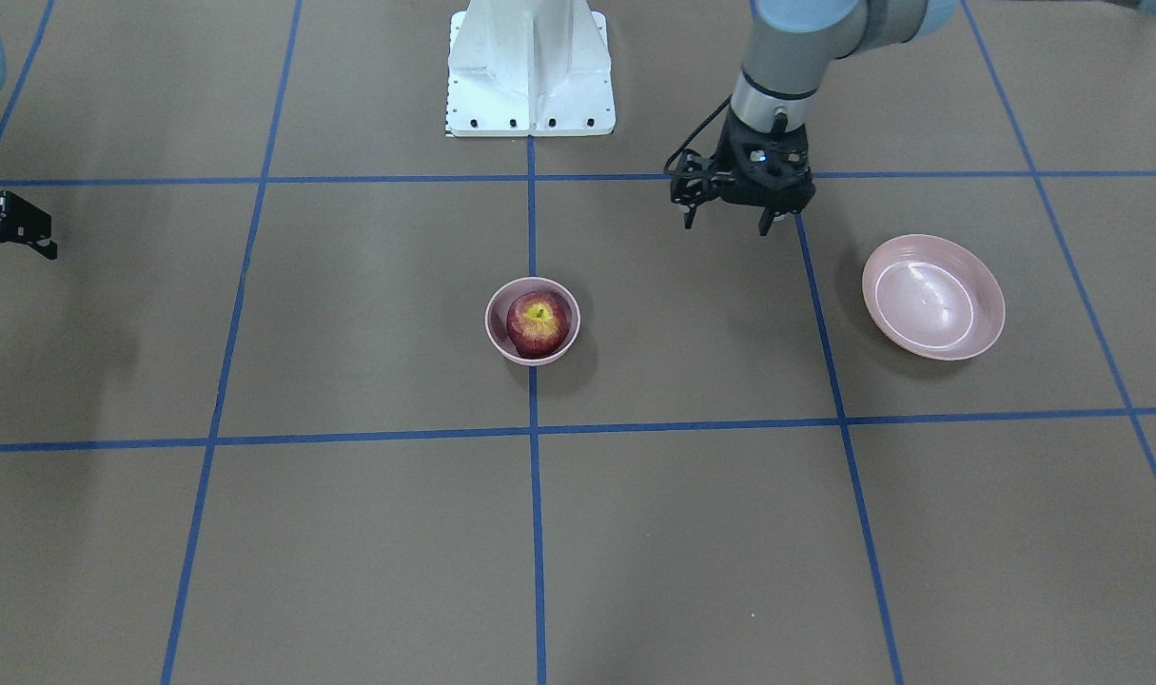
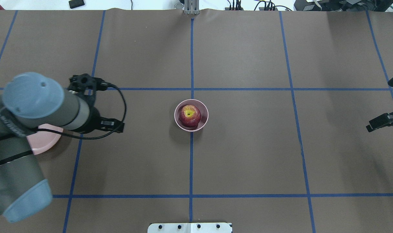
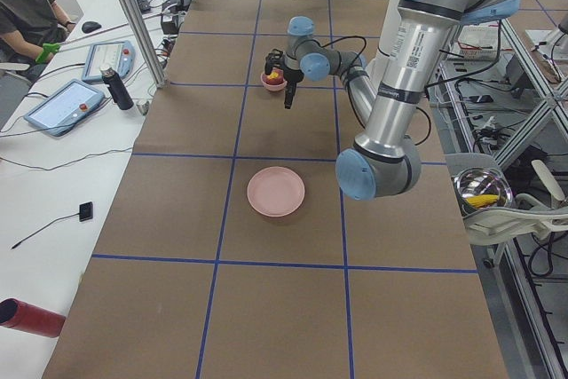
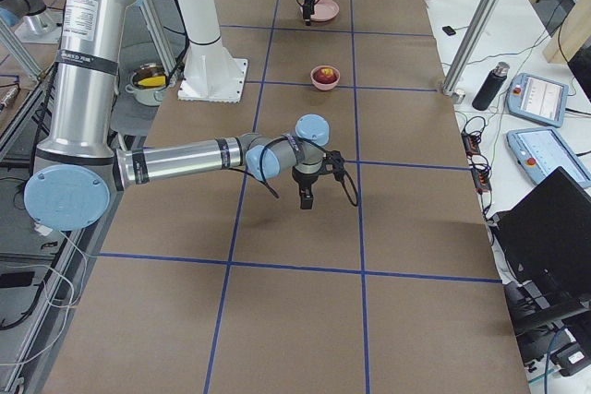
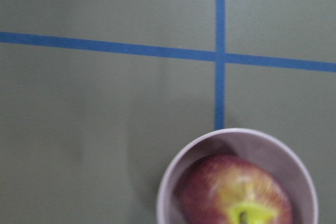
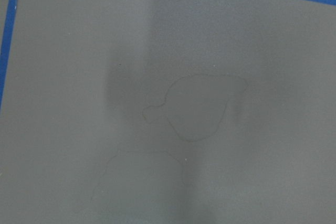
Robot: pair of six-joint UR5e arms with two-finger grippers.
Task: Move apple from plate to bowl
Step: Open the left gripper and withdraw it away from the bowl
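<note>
Apple [image 1: 538, 323] sits in the bowl [image 1: 494, 335]; my left pincer [image 1: 727, 221] hangs empty, jaws wide. I'd withdraw it sideways to my left, clear of the plate [image 1: 932, 297].

You see the apple [image 1: 538, 323] sitting upright in the bowl [image 1: 498, 346], stem dimple up. It is dark red with a yellow patch around the stem, and it nearly fills the bowl. The bowl is small, deep and matte pale pink. It stands upright mid-counter [image 1: 368, 314] on a blue tape line [image 1: 535, 495]. Your plate [image 1: 987, 316] lies flat well apart from it, towards the robot's left. It is wider, shallow and glossy pink with a flat centre ring, and nothing is on it.
</note>
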